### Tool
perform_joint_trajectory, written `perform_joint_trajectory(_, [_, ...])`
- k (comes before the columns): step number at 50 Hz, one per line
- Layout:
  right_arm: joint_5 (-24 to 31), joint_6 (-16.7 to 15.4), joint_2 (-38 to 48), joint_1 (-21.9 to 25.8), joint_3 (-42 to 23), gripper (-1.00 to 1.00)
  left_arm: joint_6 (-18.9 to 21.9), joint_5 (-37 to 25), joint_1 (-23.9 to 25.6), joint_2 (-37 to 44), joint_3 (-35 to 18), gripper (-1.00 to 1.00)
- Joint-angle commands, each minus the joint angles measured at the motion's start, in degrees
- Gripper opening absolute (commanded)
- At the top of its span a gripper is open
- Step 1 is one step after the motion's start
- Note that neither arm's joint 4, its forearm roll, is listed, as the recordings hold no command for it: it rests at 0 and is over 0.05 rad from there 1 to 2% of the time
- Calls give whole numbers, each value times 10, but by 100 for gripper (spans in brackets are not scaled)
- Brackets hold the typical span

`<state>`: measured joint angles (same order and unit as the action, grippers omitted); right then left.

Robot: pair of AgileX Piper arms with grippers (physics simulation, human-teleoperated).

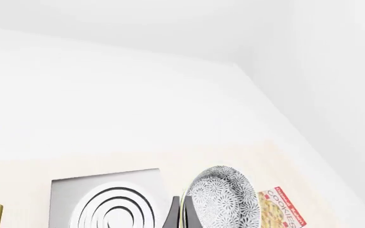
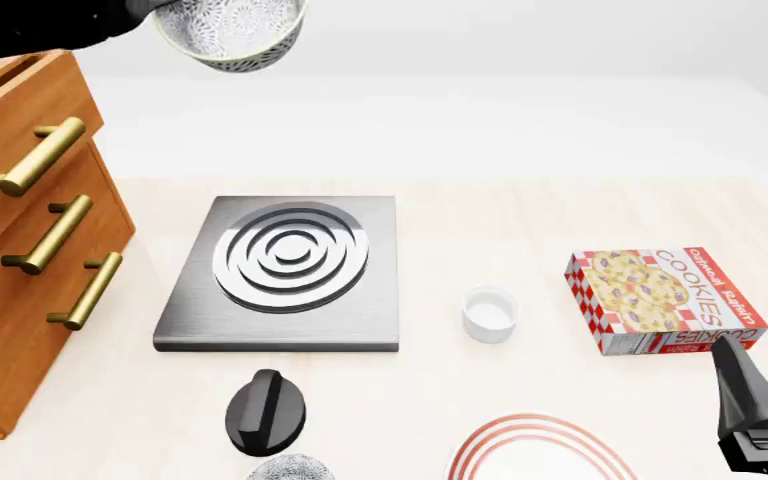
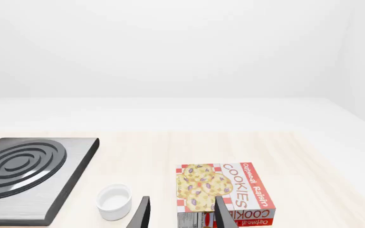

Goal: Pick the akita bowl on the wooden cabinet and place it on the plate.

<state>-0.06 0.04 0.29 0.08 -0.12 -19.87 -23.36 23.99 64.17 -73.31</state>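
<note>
The akita bowl (image 2: 231,30) hangs high in the air beyond the wooden cabinet (image 2: 11,250), clear of its top. In the left wrist view my left gripper (image 1: 182,203) is shut on the bowl (image 1: 224,198), its two dark fingers pinching the rim. The plate (image 2: 539,449), white with red rings, lies at the table's near edge and is partly cut off by the frame. Near the table's front right corner my right gripper (image 2: 758,425) stands open, with its fingers (image 3: 141,213) apart and holding nothing.
A grey stove slab (image 2: 284,270) with silver rings lies mid-table. A small white cup (image 2: 488,313) and a cookie box (image 2: 664,300) sit to its right. A black knob-like object (image 2: 267,410) and a second speckled bowl (image 2: 291,468) are at the near edge.
</note>
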Motion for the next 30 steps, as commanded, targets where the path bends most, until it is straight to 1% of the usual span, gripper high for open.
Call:
perform_joint_trajectory(1, [0,0,0,0,0,100,3,2,36,-8,18,-100])
perform_joint_trajectory(30, [0,0,0,0,0,100,2,-26,120,-42,29,-100])
